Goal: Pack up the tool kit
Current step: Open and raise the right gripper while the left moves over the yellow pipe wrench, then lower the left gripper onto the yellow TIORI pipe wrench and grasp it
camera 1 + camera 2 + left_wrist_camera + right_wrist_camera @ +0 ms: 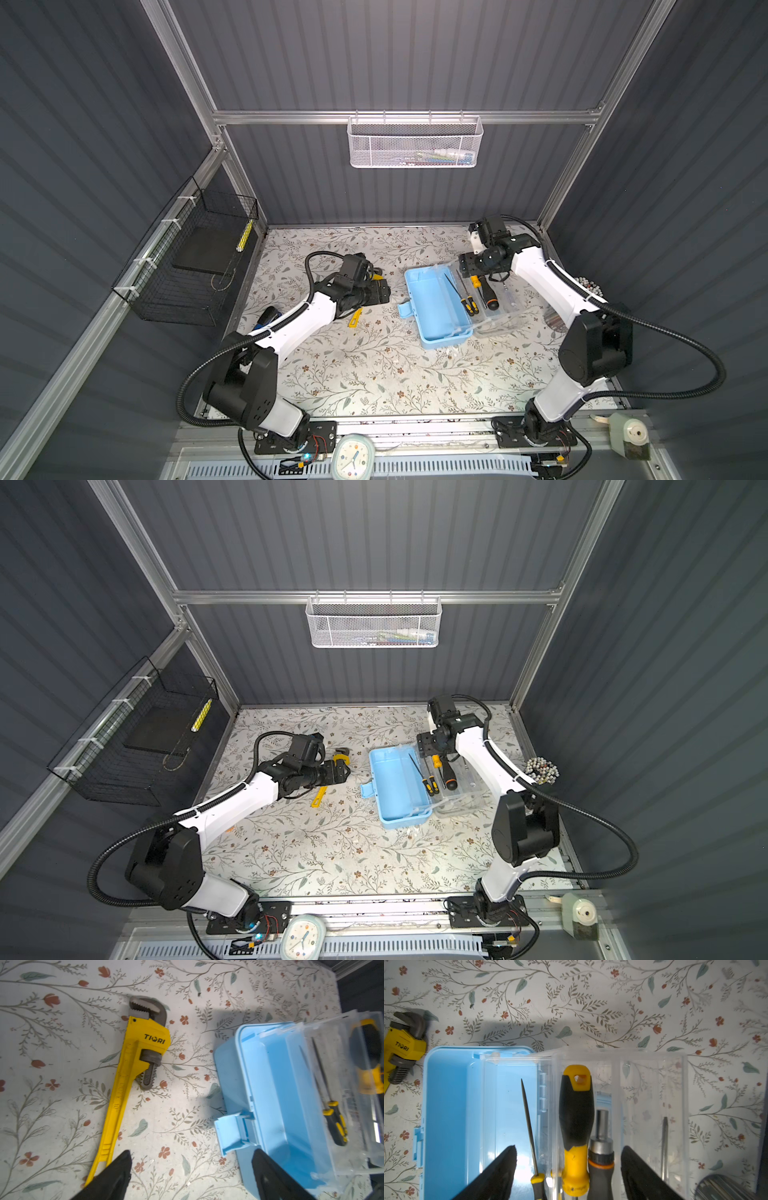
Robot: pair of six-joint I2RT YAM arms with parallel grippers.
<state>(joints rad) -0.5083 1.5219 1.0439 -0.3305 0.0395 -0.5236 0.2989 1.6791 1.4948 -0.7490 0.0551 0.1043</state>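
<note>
The tool kit (432, 307) is a light-blue case lying open in both top views, its clear lid (500, 305) flat to the right. On the lid rest a large yellow-black screwdriver (576, 1118), a grey-orange driver (601, 1157) and a thin metal tool (664, 1142). A small yellow-black screwdriver (529, 1126) lies alongside the hinge. My right gripper (570, 1148) hovers open over the two big handles, touching neither. The yellow pipe wrench (135, 1059) lies on the floral mat left of the case. My left gripper (192, 1153) is open and empty between the wrench handle and the case latch.
A white mesh basket (414, 143) hangs on the back rail. A black wire basket (187, 266) is fixed to the left wall. A full round container sits by the right arm. A clock (353, 457) and a pencil sharpener (629, 436) stand on the front rail.
</note>
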